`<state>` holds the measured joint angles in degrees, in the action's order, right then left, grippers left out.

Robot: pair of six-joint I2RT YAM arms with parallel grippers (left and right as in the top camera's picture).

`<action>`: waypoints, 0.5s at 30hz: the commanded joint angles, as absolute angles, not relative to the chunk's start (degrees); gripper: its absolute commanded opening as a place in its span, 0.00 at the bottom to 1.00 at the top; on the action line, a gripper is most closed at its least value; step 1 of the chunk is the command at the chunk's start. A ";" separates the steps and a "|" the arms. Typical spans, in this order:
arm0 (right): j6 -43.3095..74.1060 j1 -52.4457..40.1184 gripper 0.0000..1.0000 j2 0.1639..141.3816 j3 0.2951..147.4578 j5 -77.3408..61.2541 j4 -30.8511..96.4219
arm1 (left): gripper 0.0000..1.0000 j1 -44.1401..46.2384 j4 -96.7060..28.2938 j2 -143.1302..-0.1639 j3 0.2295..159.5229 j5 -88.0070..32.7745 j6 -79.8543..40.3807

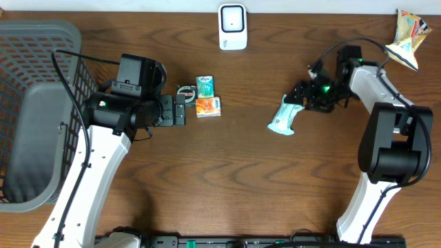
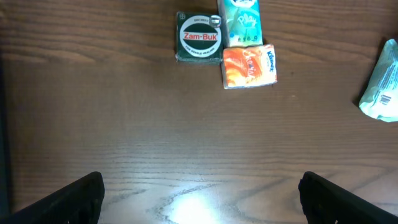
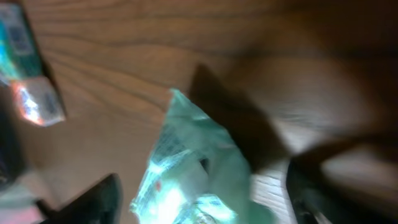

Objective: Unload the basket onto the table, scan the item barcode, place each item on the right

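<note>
The left jaws stand wide. Their two black fingers (image 2: 74,200) sit far apart at the bottom corners of the left wrist view, with only bare worktop (image 2: 186,143) between them. Ahead of these jaws, and apart from them, three small things lie in a cluster. They are a green Zam-Buk box (image 2: 199,38), a teal tissue pack (image 2: 239,22) just beside it, and an orange tissue pack (image 2: 249,65) touching the teal one's near end.

The right jaws are also spread wide, and the pale green packet (image 3: 186,168) lies between their dark fingers (image 3: 102,199). It is nearer one finger, with a clear gap to the other. That view is blurred, so I cannot tell whether the nearer finger touches it.

From overhead the pale green packet (image 1: 284,118) lies flat on the worktop at the tips of the right jaws, well apart from the left jaws. In the left wrist view it shows far off to one side, with a barcode (image 2: 385,99) visible on its upper face.

The white scanner (image 1: 233,26) stands at the far edge of the worktop, well apart from both sets of jaws and roughly between them. A grey basket (image 1: 34,103) sits to the left of the left jaws. A crumpled snack bag (image 1: 408,31) lies behind the right jaws, at the far corner.
</note>
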<state>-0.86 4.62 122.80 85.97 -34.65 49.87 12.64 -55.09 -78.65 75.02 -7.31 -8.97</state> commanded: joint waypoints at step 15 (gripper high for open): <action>-1.80 4.58 0.01 122.96 83.20 -48.64 45.98 | 0.97 12.58 -55.09 -78.28 75.66 -7.01 -8.62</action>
